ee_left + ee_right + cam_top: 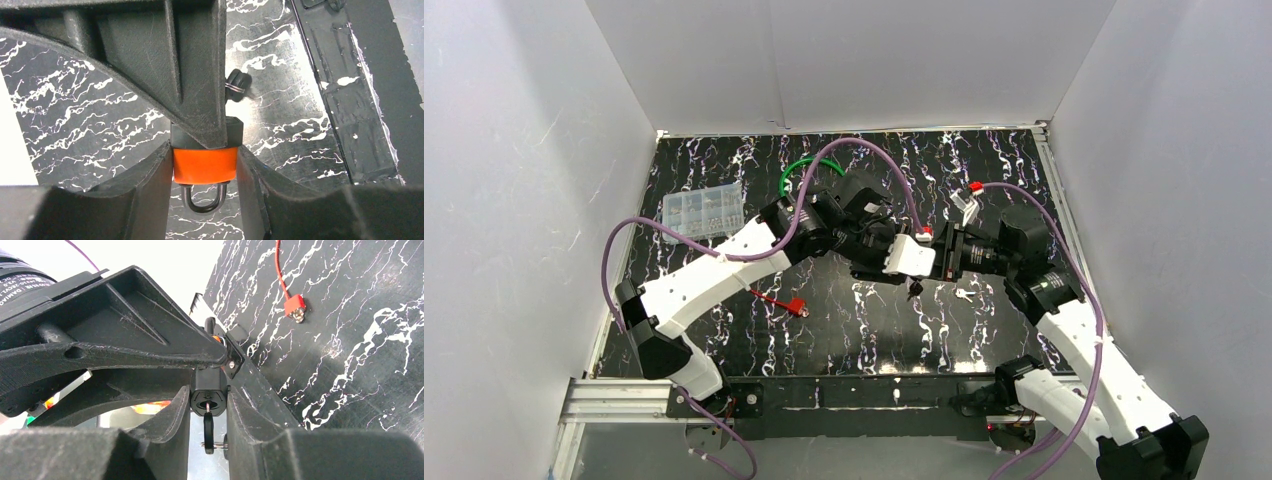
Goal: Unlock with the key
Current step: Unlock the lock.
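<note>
You have a black, white-veined bench [854, 330] boxed in by white walls [514, 200] left, far and right, with a clear parts box [704, 210] far left and a red clip [796, 306] near left. Your left tool [204, 172] is clamped on the orange body of the padlock [205, 165] above mid-bench, while your right tool [209, 405] pinches the lock's black end, where the key [208, 432] hangs in the keyhole. Bare bench shows near the tools, and the walls stand well apart from both.
</note>
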Robot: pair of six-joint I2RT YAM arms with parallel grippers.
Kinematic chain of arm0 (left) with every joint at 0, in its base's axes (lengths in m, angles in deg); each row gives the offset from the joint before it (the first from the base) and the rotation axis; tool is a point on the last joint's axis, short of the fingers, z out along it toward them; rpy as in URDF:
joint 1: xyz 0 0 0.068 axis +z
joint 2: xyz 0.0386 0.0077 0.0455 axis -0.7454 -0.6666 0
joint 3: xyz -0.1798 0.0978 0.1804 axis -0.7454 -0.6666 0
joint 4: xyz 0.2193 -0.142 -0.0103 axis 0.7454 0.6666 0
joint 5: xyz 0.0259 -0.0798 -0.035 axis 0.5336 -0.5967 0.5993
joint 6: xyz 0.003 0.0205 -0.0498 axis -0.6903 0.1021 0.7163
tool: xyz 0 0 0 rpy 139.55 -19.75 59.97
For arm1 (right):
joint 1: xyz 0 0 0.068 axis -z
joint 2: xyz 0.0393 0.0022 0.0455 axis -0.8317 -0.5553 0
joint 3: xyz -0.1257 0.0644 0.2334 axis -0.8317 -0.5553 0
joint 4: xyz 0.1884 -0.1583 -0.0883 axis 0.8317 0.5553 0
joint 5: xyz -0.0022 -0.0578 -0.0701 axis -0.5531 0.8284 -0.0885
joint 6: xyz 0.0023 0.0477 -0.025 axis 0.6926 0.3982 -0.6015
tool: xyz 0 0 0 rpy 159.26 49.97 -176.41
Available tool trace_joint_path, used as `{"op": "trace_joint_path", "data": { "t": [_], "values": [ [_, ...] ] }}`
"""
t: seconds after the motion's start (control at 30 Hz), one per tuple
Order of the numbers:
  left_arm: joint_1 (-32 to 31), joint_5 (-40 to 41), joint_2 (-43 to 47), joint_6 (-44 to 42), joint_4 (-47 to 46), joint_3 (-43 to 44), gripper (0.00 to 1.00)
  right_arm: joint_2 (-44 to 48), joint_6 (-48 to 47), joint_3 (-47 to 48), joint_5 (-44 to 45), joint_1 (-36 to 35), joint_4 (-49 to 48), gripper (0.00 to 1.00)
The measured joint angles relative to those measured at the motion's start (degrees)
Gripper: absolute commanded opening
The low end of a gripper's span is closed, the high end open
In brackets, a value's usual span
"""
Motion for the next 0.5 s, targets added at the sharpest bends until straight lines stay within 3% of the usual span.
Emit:
{"op": "trace_joint_path", "data": {
  "t": [0.07, 0.33, 0.5],
  "values": [
    [0.0, 0.1, 0.0, 0.4, 0.0, 0.0, 0.00, 0.0, 0.6, -0.4, 0.0, 0.0, -0.8, 0.31],
    [0.2, 1.3, 0.0, 1.7, 0.1, 0.0, 0.00, -1.4, 1.9, -0.5, -0.2, -0.1, -2.5, 0.36],
    [0.2, 1.5, 0.0, 1.8, -0.6, 0.0, 0.00, -1.6, 2.8, -0.5, 0.6, -0.2, -3.2, 0.50]
  ]
}}
